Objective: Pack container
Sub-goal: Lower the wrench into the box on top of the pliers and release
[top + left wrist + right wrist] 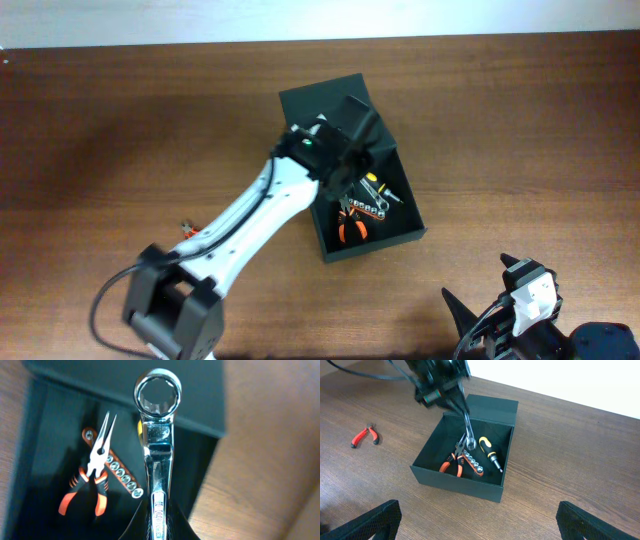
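Container: lid flap back, near the middle of my worktop. Contents I can see: orange-handled pliers, socket rail, yellow-black screwdriver. Left gripper: clamped on a ring wrench over the interior. Right gripper: fingers spread wide, away from the container. Red pliers: on the worktop, well apart.

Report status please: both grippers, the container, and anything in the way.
Left gripper shut on wrench, over the open container. Right gripper open, off to the side. Pliers, sockets, screwdriver already inside; drop path looks clear.
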